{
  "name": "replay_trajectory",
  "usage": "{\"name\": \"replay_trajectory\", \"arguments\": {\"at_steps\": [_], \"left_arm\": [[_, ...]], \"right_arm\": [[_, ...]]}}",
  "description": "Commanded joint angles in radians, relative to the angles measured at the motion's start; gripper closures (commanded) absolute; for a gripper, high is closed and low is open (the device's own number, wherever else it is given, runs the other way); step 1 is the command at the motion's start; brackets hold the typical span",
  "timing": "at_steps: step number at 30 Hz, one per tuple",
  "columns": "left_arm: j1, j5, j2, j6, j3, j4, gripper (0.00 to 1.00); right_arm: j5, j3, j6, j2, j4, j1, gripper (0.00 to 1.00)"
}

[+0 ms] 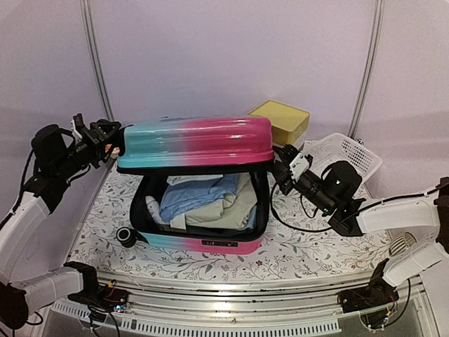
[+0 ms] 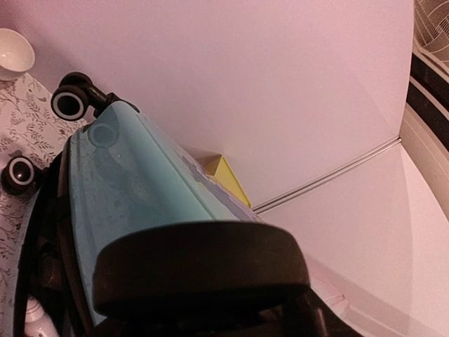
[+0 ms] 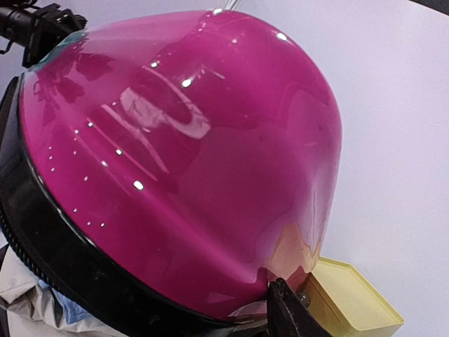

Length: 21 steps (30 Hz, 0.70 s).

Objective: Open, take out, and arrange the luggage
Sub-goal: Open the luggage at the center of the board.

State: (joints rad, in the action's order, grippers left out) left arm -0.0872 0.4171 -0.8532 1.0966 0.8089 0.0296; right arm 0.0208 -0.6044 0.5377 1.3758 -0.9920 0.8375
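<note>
The luggage [image 1: 196, 140] lies on the table with its turquoise-to-pink lid raised about halfway over the base [image 1: 210, 244]. Folded blue, white and beige clothes [image 1: 203, 200] fill the base. My left gripper [image 1: 112, 144] is at the lid's turquoise end, open by a black wheel [image 2: 200, 270] that fills the bottom of the left wrist view. My right gripper [image 1: 282, 168] is against the lid's pink end [image 3: 189, 140]. Only one dark finger [image 3: 291, 312] shows there, touching the shell near its rim.
A yellow-topped box [image 1: 280, 119] stands behind the luggage and a white mesh basket [image 1: 347, 154] sits at the back right. A white bowl [image 2: 14, 53] lies on the flowered tablecloth [image 1: 316, 253]. Purple walls close in behind.
</note>
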Motion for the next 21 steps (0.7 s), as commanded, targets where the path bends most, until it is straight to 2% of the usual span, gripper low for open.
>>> {"name": "replay_trajectory", "arguments": {"at_steps": [1,4,9,15,18,21], "left_arm": [[-0.014,-0.023,0.090,-0.209,0.086,-0.064,0.36],[-0.014,-0.091,0.122,-0.361,0.150,-0.195,0.19],[-0.014,-0.177,0.221,-0.559,0.205,-0.363,0.04],[-0.013,-0.162,0.302,-0.742,0.226,-0.447,0.02],[-0.014,-0.115,0.329,-0.823,0.201,-0.425,0.06],[-0.013,-0.108,0.336,-0.860,0.138,-0.359,0.06]], "right_arm": [[0.040,-0.122,-0.097,0.005,0.043,0.007,0.63],[0.097,-0.178,-0.141,0.022,0.088,0.007,0.62],[0.124,-0.255,-0.193,0.049,0.173,0.005,0.62],[0.150,-0.315,-0.267,0.067,0.215,-0.021,0.62],[0.137,-0.352,-0.312,0.073,0.253,-0.036,0.62],[0.118,-0.394,-0.344,0.087,0.298,-0.047,0.62]]}}
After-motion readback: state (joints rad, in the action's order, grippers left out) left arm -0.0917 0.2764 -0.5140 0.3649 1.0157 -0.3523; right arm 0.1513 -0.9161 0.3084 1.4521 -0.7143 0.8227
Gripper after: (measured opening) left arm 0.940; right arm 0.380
